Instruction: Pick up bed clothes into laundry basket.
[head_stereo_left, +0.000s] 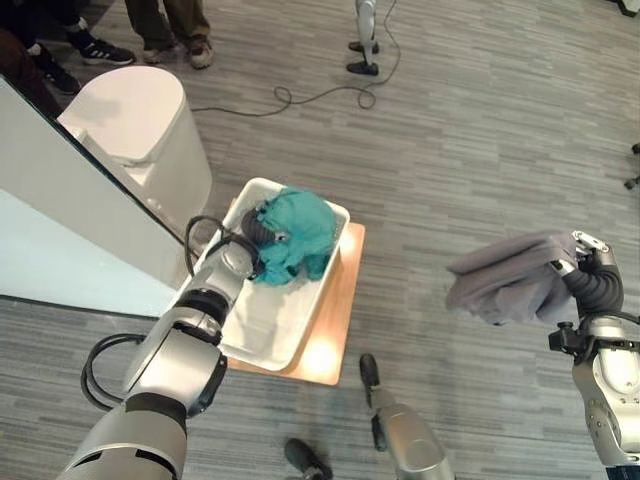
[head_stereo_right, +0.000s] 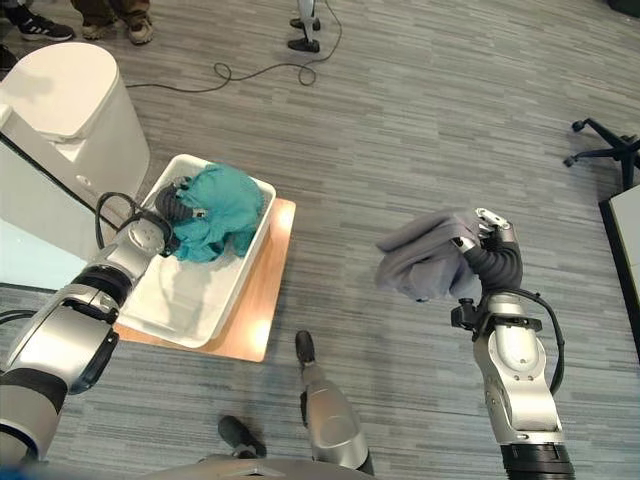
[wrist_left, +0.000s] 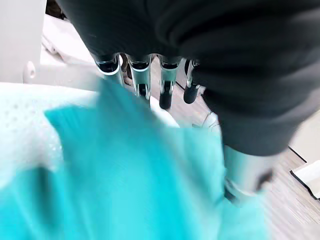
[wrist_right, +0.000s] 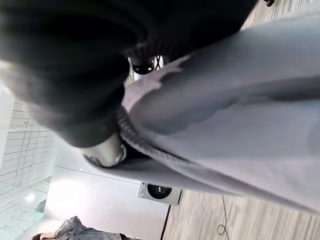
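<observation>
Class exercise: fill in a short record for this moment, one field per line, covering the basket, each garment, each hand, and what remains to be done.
basket: white laundry basket on a light wooden table
teal garment: teal cloth bunched at the basket's far end
left hand: left hand at the teal cloth, over the basket; finger state unclear
grey garment: grey cloth held up off the floor, apart from the basket
right hand: right hand shut on the grey cloth
remaining: grey cloth not yet in the basket
</observation>
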